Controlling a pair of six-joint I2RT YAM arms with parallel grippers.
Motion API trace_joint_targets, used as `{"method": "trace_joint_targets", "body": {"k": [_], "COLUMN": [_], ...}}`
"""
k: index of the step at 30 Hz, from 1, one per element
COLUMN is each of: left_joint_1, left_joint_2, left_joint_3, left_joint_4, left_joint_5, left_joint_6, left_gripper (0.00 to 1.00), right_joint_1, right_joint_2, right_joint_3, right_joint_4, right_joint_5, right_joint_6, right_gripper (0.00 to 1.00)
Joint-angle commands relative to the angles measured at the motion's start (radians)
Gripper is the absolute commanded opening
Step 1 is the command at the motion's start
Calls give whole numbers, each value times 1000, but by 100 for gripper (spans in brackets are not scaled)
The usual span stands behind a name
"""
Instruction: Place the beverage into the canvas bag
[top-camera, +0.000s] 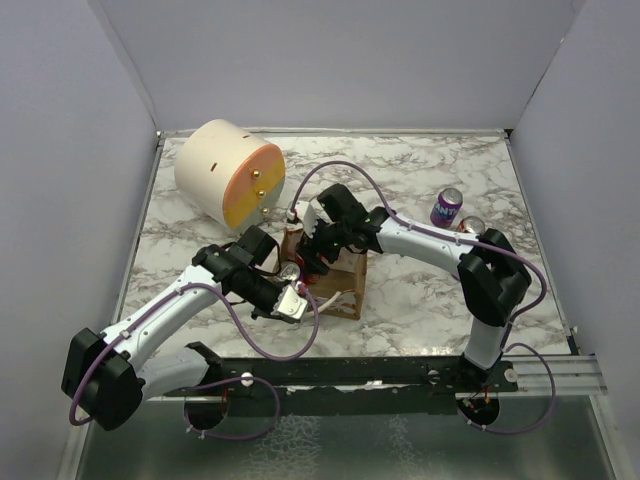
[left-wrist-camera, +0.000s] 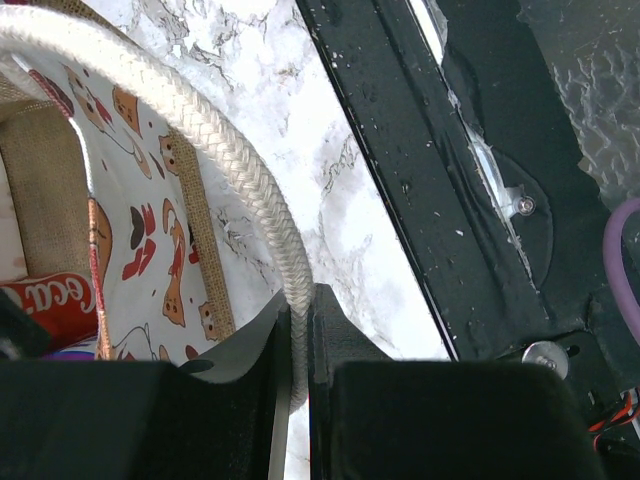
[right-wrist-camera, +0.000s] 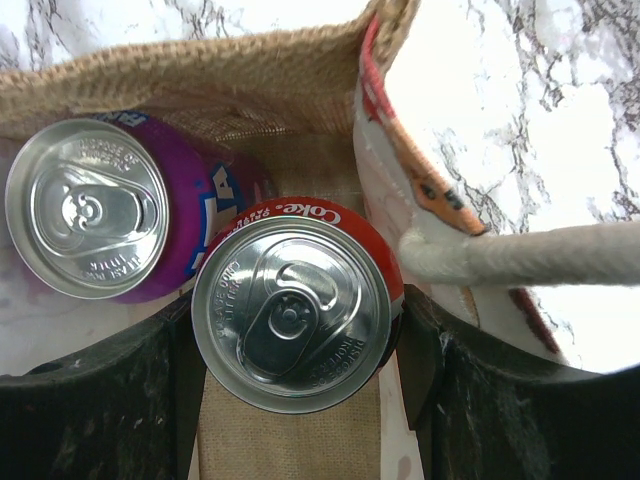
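The canvas bag (top-camera: 350, 278) stands upright at the table's middle, tan with a white band of red marks (left-wrist-camera: 140, 215). My right gripper (top-camera: 320, 250) reaches down into its mouth and is shut on the beverage, a red cola can (right-wrist-camera: 292, 315). That can is upright, with a finger against each side of it, and its red side also shows past the band (left-wrist-camera: 45, 300). A purple can (right-wrist-camera: 100, 205) stands beside it inside the bag (right-wrist-camera: 200, 70). My left gripper (left-wrist-camera: 298, 312) is shut on one cream rope handle (left-wrist-camera: 235, 165) at the bag's near side (top-camera: 292, 303). A rope handle (right-wrist-camera: 520, 255) passes clear of my right finger.
A large cream-and-orange cylinder (top-camera: 228, 172) lies at the back left. A purple can (top-camera: 446, 207) and a second can (top-camera: 472, 226) stand on the marble at the right, by my right arm. The black base rail (top-camera: 400, 372) runs along the near edge.
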Motion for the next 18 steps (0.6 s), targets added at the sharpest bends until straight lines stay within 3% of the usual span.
{"method": "trace_joint_targets", "body": {"k": [1,12,18], "left_joint_1": [12,18,23], "left_joint_2": [-14,-17,-21], "left_joint_3": [-4,3,1], "left_joint_4": [-5,-5,-4], "left_joint_5": [34,39,39], "left_joint_6": [22,20,16], "left_gripper": [8,9,9], "right_joint_1": [20,21,21], "right_joint_2": [-10,7,-11], "right_joint_3": [-25,-29,-8], "right_joint_4": [93,73,60], "right_joint_5": [-25,-14,-13], "right_joint_6": [-38,-58,-69], "right_gripper": [16,25,47]}}
